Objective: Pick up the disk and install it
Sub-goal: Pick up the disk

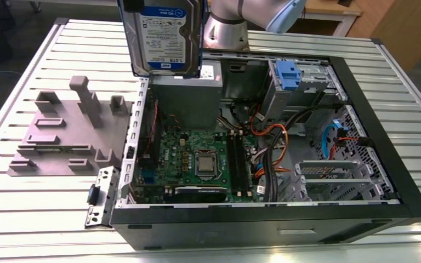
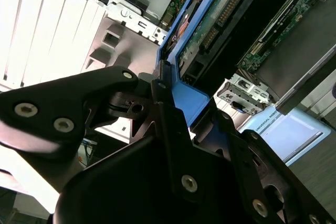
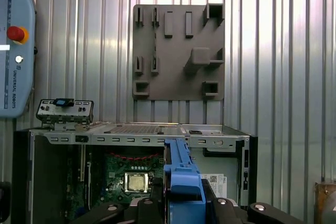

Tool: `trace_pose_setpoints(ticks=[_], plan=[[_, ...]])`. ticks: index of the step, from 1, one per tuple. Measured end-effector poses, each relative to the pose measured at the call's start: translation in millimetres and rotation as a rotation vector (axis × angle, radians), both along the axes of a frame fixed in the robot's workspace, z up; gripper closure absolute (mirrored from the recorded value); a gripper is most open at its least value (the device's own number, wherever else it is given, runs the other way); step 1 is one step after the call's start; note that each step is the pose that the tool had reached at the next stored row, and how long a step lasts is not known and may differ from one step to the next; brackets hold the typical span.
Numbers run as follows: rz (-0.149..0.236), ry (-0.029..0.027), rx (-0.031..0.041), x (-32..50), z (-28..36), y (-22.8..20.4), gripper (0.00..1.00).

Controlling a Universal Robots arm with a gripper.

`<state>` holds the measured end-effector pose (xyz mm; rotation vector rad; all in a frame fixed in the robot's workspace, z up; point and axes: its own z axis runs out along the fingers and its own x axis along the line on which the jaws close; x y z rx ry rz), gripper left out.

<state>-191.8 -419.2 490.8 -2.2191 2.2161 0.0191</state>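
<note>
Blue plastic frames the disk, which hangs upright in the air above the far corner of the open computer case on the exterior view's left, clear of the bench. In the first wrist view the pincer is pinching the disk's blue end tab; in the second wrist view a black finger presses against that tab. We judge the picking up done and the installing not yet begun, since the disk touches nothing in the case.

Installing, as we judge it, calls for carrying the disk over to a bay on the exterior view's right, turning it to match and easing it in straight. We cannot tell which bay is meant: the far bay has a blue frame in it, and a metal cage sits nearer.

Orange and black cables loop between the circuit board and those bays and could snag. The grey power box stands just below the disk. A grey holder plate lies on the bench at the exterior view's left, well apart from the bays.
</note>
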Motion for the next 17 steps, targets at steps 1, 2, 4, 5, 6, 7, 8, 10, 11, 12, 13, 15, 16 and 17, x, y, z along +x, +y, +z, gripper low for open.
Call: trace_pose_setpoints(ticks=[1,2,4,5,6,7,8,10,11,12,13,15,16,17], plan=[[0.0,0.0,0.0,0.0,0.0,0.0,0.64],[0.0,-0.0001,0.0,0.0,0.0,0.0,0.64],[0.0,0.0,0.0,0.0,0.0,0.0,0.64],[0.0,-0.0001,0.0,0.0,0.0,0.0,0.64],[0.0,0.0,0.0,0.0,0.0,0.0,0.64],[0.0,0.0,0.0,0.1,0.0,0.0,0.64],[0.0,0.0,0.0,0.1,0.0,0.0,0.64],[0.0,0.0,-0.0001,0.1,0.0,-0.1,0.64],[0.0,0.0,-0.0001,0.2,0.0,-1.2,0.64],[0.0,0.0,-0.0001,0.1,0.0,-1.8,0.64],[0.0,0.0,-0.0001,0.1,-0.1,-2.6,0.64],[0.0,0.0,-0.0001,0.4,-0.1,-3.2,0.64],[0.0,-0.0001,0.0,1.5,-0.2,-3.3,0.64],[0.0,0.0,-0.0001,3.1,-0.2,-3.3,0.64]])
